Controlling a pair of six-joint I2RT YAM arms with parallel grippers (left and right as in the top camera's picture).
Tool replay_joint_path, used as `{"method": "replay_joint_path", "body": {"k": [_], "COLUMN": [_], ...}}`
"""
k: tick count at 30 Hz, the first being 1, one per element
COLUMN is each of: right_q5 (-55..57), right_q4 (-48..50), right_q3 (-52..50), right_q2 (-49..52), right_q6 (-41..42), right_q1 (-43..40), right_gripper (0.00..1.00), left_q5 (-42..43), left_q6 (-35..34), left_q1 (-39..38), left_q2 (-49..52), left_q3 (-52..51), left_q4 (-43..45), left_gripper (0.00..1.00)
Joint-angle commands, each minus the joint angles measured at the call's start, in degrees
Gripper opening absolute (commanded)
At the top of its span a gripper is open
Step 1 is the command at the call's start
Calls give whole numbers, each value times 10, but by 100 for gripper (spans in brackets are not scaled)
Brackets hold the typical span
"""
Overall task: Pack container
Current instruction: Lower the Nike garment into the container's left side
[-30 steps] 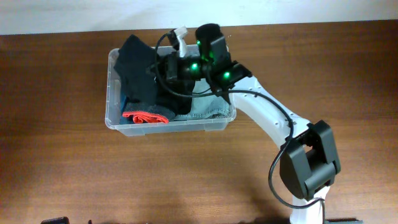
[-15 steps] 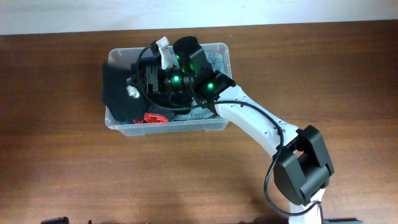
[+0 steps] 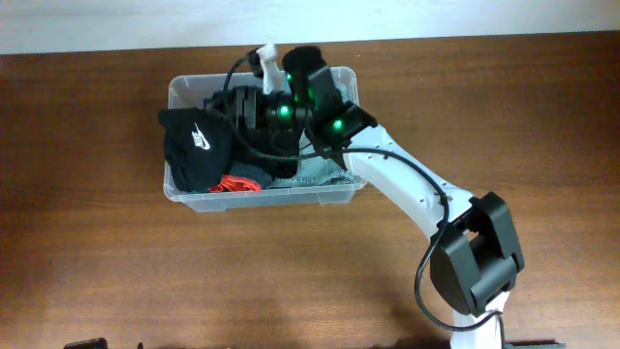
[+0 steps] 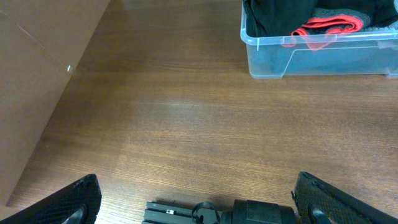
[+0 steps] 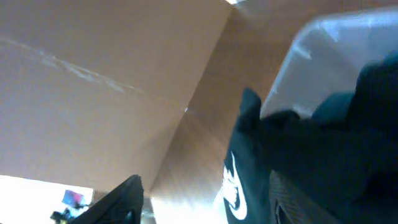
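Moved: black garment now logo-up; right gripper barely shifted.
Container: garment, red cloth.
Claws: left gripper spread; right unclear.

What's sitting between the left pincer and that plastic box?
Nothing: only bare wooden table separates the left pincer from the container, per the left wrist view.
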Motion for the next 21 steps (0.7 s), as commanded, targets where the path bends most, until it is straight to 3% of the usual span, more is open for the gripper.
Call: {"method": "replay_joint_path", "body": {"k": [1,4,7,12,15,18,21], "right_q5": [-21,-18,63,313,407,406,376], "right_q4": [-4,-57,-140,-253,-295,-322,-323], "right_q3": [69,107,129,163,194,216,219], "right_q2": [-7,-7,-7,-7,-7,-7,-7], "right_q6": [-63,-121,-199,-291,-323,-327,-343], "right_q1": [8,31,61,97,108,108,112], "right_gripper": [51,36,20,19,19,18,6], "left_q5": [-6,-6,-6,-6,-6,-6,-6], "left_q6": [0,1,0,0,0,0,0], "left_q1": [-3,-3,-3,-3,-3,-3,-3], "left_q2": [-1,-1,-1,-1,-1,-1,-1], "left_q3": [-1,-1,-1,-1,-1,-1,-1], "left_q4": [0,0,0,0,0,0,0], "left_gripper": [100,99,100,100,99,99,100]}}
